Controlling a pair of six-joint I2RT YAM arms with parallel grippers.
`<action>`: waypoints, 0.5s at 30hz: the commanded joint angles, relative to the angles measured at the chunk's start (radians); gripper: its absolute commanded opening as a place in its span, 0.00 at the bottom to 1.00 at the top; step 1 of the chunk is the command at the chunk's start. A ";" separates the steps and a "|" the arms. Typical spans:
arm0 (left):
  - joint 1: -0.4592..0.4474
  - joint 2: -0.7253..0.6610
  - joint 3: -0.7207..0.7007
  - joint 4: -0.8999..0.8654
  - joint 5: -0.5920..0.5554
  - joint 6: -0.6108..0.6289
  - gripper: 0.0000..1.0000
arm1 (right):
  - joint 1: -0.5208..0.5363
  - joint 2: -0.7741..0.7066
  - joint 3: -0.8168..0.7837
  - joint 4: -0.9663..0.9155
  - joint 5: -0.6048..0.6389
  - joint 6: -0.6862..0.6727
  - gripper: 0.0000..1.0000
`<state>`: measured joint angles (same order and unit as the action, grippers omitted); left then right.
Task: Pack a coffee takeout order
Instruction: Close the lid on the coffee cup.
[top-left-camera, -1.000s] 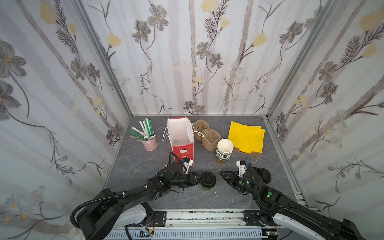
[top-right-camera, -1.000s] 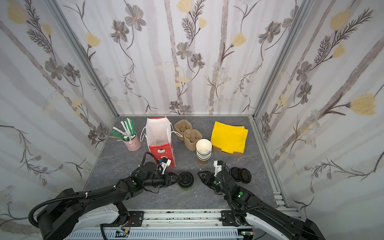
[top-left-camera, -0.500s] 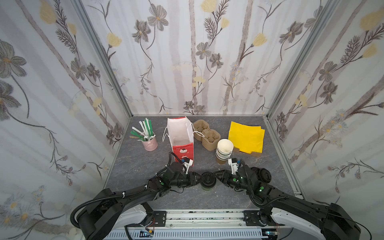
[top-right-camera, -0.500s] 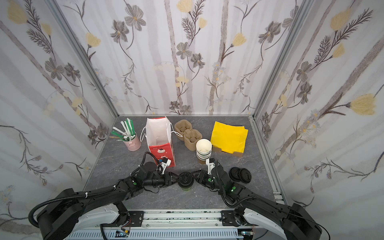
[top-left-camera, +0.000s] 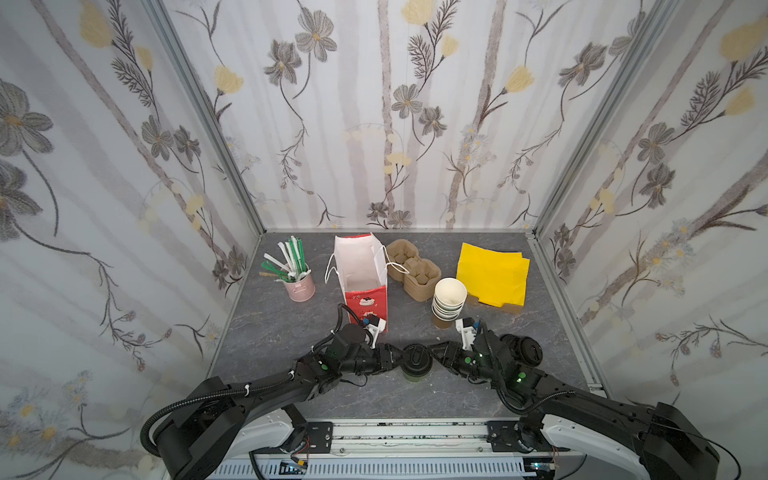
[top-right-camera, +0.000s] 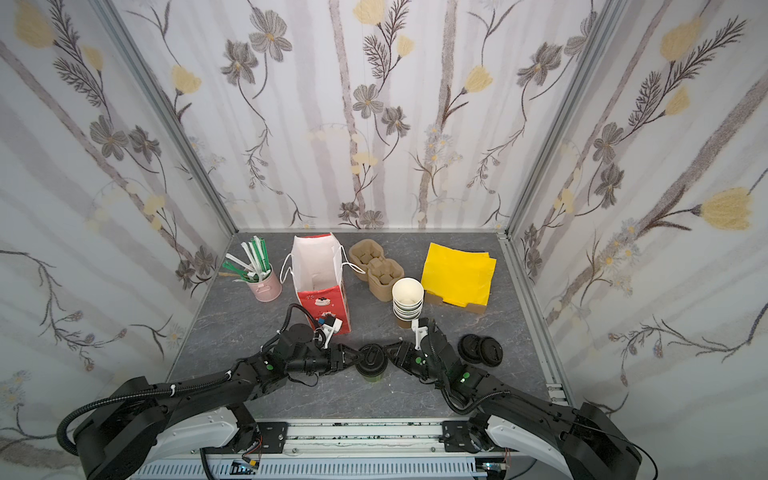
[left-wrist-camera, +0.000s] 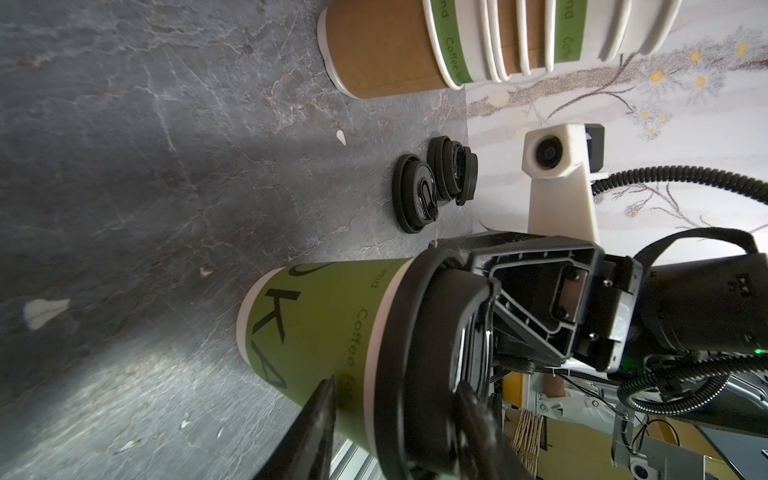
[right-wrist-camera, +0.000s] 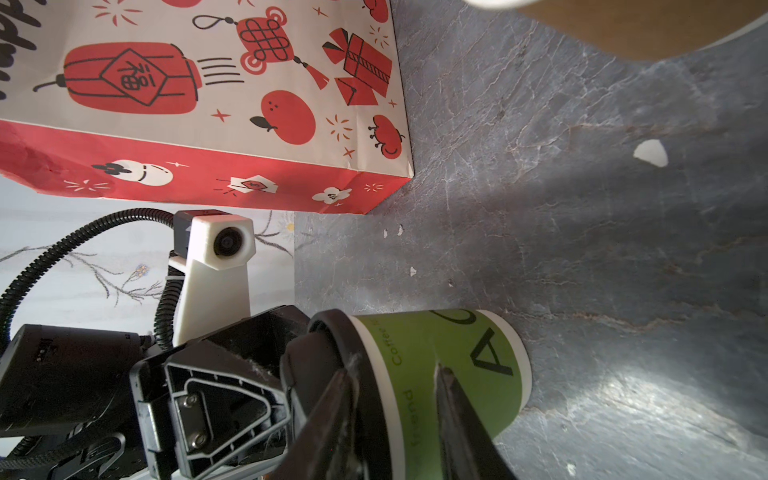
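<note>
The coffee cup (top-left-camera: 417, 370) (top-right-camera: 372, 370), green-banded paper with a black lid (left-wrist-camera: 415, 332), stands upright at the table's front middle. My left gripper (top-left-camera: 401, 358) (left-wrist-camera: 395, 384) is shut on it from the left, one finger on the cup wall and the other on top of the lid. From the right, my right gripper (top-left-camera: 434, 355) (right-wrist-camera: 395, 374) clamps the same cup (right-wrist-camera: 457, 353), its fingers straddling the lid rim. Yellow napkins (top-left-camera: 492, 272) lie at the back right. Green straws (top-left-camera: 291, 262) stand in a pink pot at the back left.
An open red-and-white paper bag (top-left-camera: 363, 274) stands behind my left gripper. Right of it are a cardboard cup carrier (top-left-camera: 411, 270) and a stack of lidless cups (top-left-camera: 449, 301). Loose black lids (top-left-camera: 523, 351) lie beside my right arm.
My right gripper has moved left to the cup and narrowed its jaws around the lid rim. The left gripper and the cup have stayed in place.
</note>
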<state>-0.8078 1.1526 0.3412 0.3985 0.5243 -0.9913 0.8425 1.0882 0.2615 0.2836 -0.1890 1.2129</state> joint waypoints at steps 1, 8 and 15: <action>0.001 0.004 -0.003 -0.079 -0.024 0.006 0.45 | 0.003 0.016 0.007 -0.015 -0.012 -0.006 0.34; 0.001 0.008 -0.002 -0.079 -0.024 0.006 0.45 | 0.003 0.024 -0.006 -0.083 -0.002 -0.024 0.30; 0.001 0.011 -0.002 -0.079 -0.024 0.006 0.45 | 0.004 0.037 -0.018 -0.149 -0.004 -0.039 0.27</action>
<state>-0.8078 1.1564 0.3412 0.4026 0.5243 -0.9913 0.8433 1.1080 0.2504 0.3054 -0.1837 1.1931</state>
